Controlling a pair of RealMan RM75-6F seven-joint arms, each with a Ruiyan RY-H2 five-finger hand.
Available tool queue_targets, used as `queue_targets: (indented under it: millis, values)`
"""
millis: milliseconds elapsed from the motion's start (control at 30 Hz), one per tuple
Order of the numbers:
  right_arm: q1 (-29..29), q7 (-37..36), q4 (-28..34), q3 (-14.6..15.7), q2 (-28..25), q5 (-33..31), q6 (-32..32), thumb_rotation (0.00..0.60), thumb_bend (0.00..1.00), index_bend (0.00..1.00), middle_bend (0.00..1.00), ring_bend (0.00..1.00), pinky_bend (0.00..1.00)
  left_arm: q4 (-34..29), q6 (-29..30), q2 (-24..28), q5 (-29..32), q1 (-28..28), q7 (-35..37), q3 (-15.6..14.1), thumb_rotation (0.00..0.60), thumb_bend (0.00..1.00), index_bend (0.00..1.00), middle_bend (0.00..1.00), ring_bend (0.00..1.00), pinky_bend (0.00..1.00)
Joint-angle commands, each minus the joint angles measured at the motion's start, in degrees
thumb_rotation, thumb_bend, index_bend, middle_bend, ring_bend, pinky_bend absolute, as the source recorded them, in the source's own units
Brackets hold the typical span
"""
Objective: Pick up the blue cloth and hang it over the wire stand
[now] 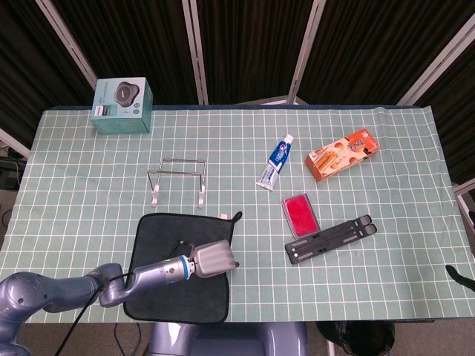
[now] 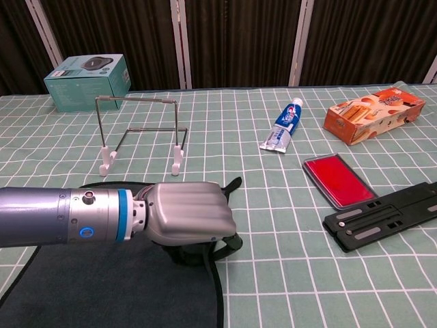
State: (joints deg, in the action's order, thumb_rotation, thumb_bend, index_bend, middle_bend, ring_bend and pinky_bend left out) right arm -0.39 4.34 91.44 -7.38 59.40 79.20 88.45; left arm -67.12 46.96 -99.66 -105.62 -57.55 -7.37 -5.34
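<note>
The dark blue cloth [image 1: 167, 245] lies flat at the table's front left, in front of the wire stand [image 1: 178, 178]. The stand is upright on white feet, with nothing over it. My left hand [image 1: 211, 259] rests palm down on the cloth's right edge. In the chest view the left hand [image 2: 188, 212] has its fingers curled under, and the cloth [image 2: 82, 287] is bunched up around them. The wire stand [image 2: 140, 126] is behind and left of the hand, apart from it. My right hand shows only its fingertips, at the right edge of the head view.
A teal box [image 1: 122, 106] stands at the back left. Right of the stand lie a toothpaste tube [image 1: 276, 162], an orange carton [image 1: 343, 154], a red case [image 1: 300, 213] and a black folding bracket [image 1: 329, 239].
</note>
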Motion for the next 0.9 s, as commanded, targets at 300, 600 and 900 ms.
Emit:
queue_targets:
  millis: [300, 600, 900]
  values:
    - [-0.13, 0.03, 0.23, 0.16, -0.11, 0.46, 0.45, 0.6, 0.0, 0.0, 0.0, 0.0, 0.0, -0.43, 1.56, 0.81, 0.36, -0.19, 0.82, -0.76, 0.6, 0.46, 0.61, 1.0, 1.0, 1.0]
    - [-0.26, -0.16, 0.56, 0.36, -0.35, 0.99, 0.76, 0.6, 0.0, 0.0, 0.0, 0.0, 0.0, -2.33, 3.98, 2.76, 0.24, 0.39, 1.7, -1.58, 0.6, 0.52, 0.65, 1.0, 1.0, 1.0]
    - [-0.52, -0.39, 0.98, 0.75, -0.63, 1.78, 1.21, 0.6, 0.0, 0.0, 0.0, 0.0, 0.0, -4.01, 8.97, 6.93, -1.68, 2.43, 3.61, -4.55, 0.6, 0.54, 0.69, 1.0, 1.0, 1.0]
